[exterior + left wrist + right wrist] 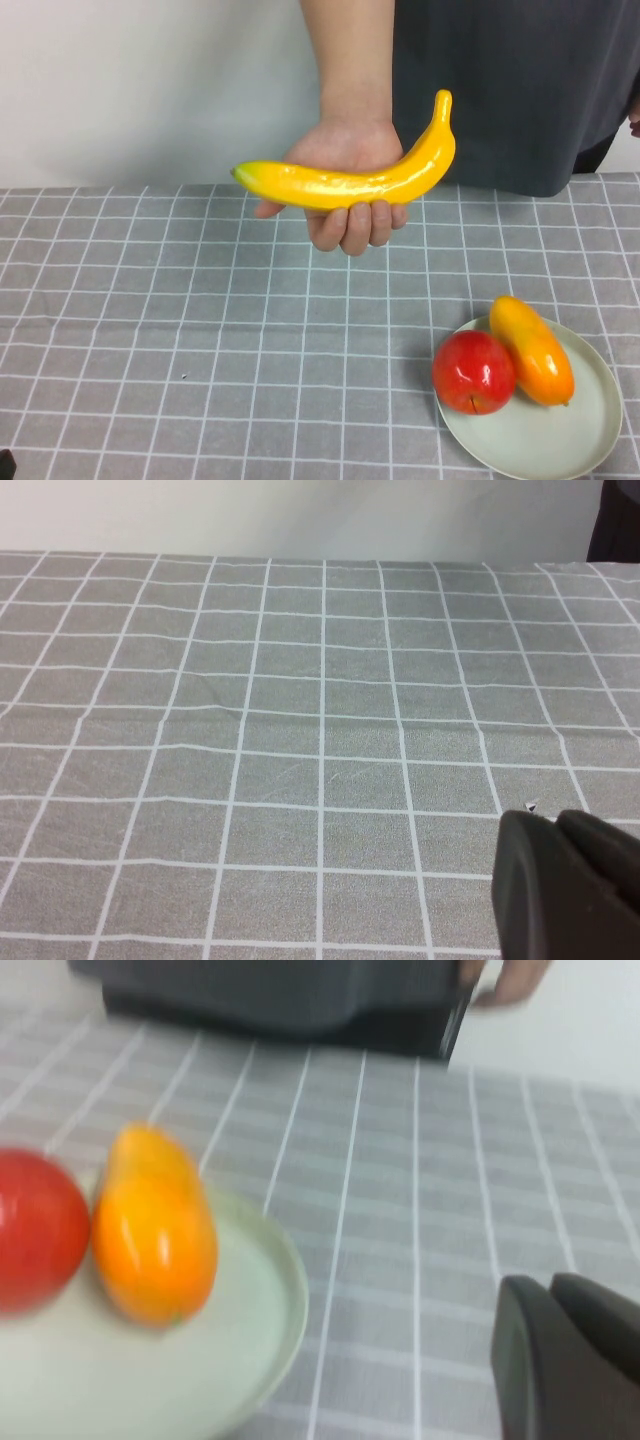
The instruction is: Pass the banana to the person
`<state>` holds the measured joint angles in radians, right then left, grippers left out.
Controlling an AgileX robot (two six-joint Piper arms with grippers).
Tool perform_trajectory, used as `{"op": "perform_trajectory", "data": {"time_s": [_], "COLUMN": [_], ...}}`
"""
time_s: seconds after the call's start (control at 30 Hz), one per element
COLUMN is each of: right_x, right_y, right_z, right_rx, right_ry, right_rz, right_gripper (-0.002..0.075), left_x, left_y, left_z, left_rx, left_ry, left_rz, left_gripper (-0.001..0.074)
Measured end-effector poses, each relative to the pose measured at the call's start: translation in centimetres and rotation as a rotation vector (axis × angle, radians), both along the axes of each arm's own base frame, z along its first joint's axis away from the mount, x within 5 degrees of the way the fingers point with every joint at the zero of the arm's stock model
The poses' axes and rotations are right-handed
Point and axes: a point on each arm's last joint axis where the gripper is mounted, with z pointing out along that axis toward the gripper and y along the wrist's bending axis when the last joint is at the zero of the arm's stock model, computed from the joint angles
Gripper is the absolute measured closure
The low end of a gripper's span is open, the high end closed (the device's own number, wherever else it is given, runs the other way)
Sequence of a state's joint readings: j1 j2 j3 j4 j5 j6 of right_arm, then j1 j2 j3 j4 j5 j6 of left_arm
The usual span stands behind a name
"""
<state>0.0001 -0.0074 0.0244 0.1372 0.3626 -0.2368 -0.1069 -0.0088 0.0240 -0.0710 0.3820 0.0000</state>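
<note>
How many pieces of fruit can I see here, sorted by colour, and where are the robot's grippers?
Yellow: 1, the banana, in the person's hand
Red: 1, the apple
Orange-yellow: 1, the mango-like fruit
Total: 3
Apple and mango sit on the plate.
Left gripper and right gripper hang low over the tablecloth.

The banana [350, 183] lies across the person's hand [345, 195], above the worktop [200, 330]. Nearer and to the right, the apple [473, 371] sits left of the mango [532, 349] on the plate [560, 440]
</note>
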Motion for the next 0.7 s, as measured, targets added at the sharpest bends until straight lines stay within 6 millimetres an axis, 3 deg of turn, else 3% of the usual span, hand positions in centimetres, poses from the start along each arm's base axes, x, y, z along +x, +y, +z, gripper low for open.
{"op": "perform_trajectory", "data": {"time_s": [0.7], "right_x": [-0.09], "right_y": [0.03], "right_z": [-0.27], "right_rx": [-0.004], "right_ry": [0.031], "right_rz": [0.004], "right_gripper": [0.0733], "left_x": [0.0], "left_y": [0.0], "left_z": [0.0], "left_rx": [0.0], "left_ry": [0.0], "left_rz": [0.0], "left_gripper": [0.0731]}}
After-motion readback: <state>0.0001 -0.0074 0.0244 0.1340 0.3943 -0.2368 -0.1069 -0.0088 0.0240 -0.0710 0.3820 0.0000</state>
